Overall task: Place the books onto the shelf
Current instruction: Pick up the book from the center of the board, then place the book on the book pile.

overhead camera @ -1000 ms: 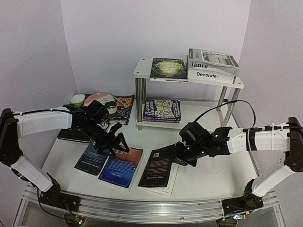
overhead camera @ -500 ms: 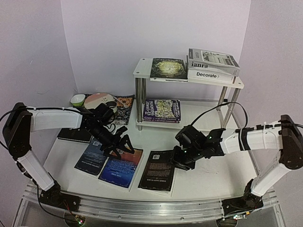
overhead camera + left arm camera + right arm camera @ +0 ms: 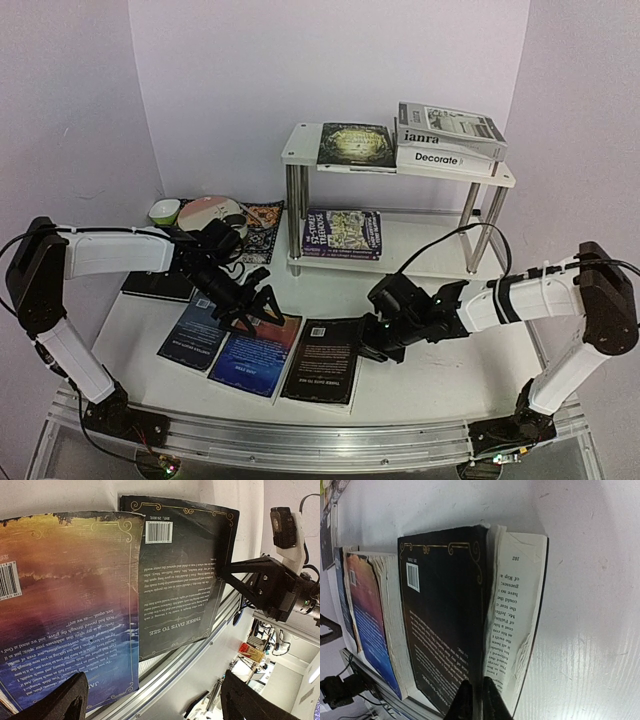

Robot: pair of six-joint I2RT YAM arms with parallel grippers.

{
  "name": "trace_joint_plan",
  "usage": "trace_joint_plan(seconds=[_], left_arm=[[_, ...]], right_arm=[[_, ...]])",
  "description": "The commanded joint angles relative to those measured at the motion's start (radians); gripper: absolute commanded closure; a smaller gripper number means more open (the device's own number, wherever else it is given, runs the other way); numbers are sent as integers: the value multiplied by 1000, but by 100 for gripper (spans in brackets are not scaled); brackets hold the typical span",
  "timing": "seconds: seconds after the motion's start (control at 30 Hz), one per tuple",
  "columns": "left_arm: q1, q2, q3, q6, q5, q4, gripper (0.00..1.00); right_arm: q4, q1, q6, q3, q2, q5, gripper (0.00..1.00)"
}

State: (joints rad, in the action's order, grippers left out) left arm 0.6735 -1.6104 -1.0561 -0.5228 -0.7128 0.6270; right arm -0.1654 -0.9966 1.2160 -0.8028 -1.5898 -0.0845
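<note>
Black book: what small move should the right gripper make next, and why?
Probably reopen and re-close around the whole thickness. The right gripper seems to pinch only the cover and upper pages of the black book; a lower page lies exposed, so the book gapes. Lifted like this, it would likely fall open.

The white surface carries a black book, an orange-blue book and a dark blue book side by side, the shelf behind, a placemat back left.

Table lies free right of the black book; the blue book crowds its left edge
</note>
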Motion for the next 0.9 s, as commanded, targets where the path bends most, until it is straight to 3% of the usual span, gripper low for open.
trace_joint_plan(seconds=[0.0, 0.5, 0.67, 0.87], left_arm=[[3, 42, -31, 24, -26, -9, 7], [2, 48, -136, -16, -166, 2, 4], [2, -2, -159, -42, -289, -18, 3], [-22, 35, -123, -36, -265, -27, 4]], right_arm=[[29, -3, -1, -33, 44, -1, 100], [165, -3, -115, -227, 244, -71, 100], [165, -3, -131, -299, 251, -67, 100], [135, -3, -149, -418, 158, -77, 100]])
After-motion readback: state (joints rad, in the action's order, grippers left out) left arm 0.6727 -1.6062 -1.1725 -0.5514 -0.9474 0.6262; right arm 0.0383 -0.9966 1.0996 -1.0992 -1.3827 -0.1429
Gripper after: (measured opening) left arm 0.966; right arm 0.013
